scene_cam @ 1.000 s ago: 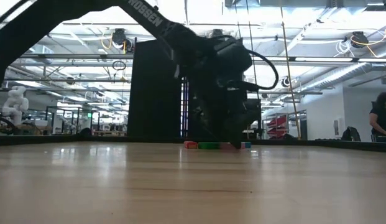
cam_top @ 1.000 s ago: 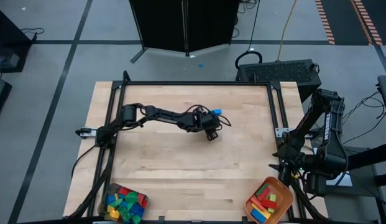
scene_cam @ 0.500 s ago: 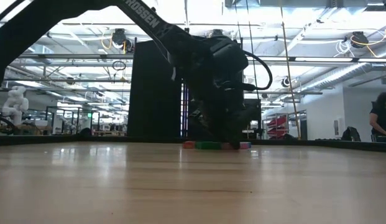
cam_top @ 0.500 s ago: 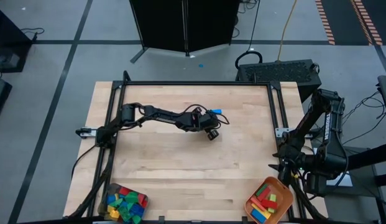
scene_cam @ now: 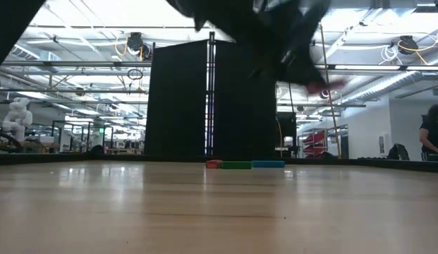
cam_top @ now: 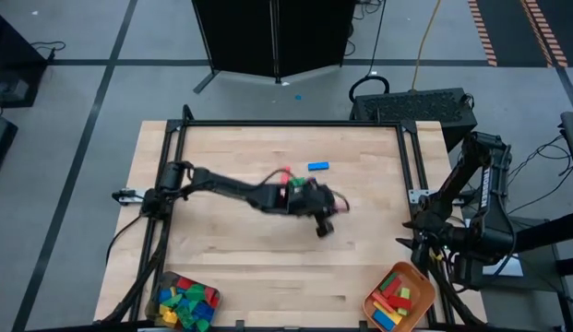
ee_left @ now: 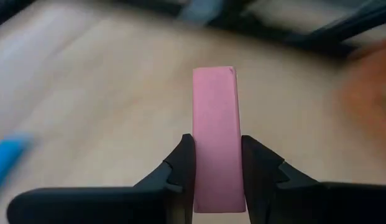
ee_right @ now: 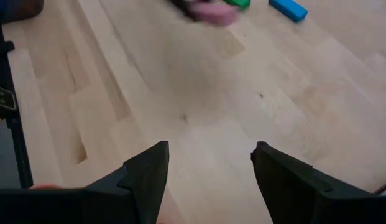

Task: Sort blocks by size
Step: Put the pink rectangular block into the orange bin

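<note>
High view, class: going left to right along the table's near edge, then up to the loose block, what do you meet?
Grey container of mixed blocks → orange tray of long blocks → blue block lying alone near the far edge.

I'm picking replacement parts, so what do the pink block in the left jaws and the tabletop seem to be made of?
The long pink rectangular block, clamped in the left gripper, looks like smooth matte plastic: even colour, crisp edges, no grain. The pale tabletop looks like sealed wood: jointed planks with visible grain and a soft sheen.
</note>
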Action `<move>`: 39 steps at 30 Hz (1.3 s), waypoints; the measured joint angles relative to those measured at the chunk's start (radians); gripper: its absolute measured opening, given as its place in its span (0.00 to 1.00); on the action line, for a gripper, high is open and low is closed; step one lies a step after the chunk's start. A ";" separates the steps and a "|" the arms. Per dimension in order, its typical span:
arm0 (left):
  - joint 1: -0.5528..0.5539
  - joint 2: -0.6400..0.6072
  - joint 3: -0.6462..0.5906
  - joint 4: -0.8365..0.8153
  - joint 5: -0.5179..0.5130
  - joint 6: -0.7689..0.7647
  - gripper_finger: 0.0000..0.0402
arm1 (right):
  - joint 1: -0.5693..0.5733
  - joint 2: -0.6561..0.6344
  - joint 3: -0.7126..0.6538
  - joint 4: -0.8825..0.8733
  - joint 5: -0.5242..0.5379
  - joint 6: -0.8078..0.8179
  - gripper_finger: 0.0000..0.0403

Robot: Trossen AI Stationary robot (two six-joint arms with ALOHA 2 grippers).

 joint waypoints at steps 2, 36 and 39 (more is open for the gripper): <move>-0.043 0.000 0.000 0.142 0.038 0.001 0.20 | 0.000 0.000 -0.013 0.000 0.002 0.022 0.56; -0.279 0.492 0.605 0.479 0.204 0.181 0.20 | 0.000 -0.001 -0.163 0.000 -0.081 0.216 0.56; -0.286 0.522 0.639 0.483 0.214 0.188 0.20 | 0.000 -0.001 -0.163 0.000 -0.081 0.216 0.56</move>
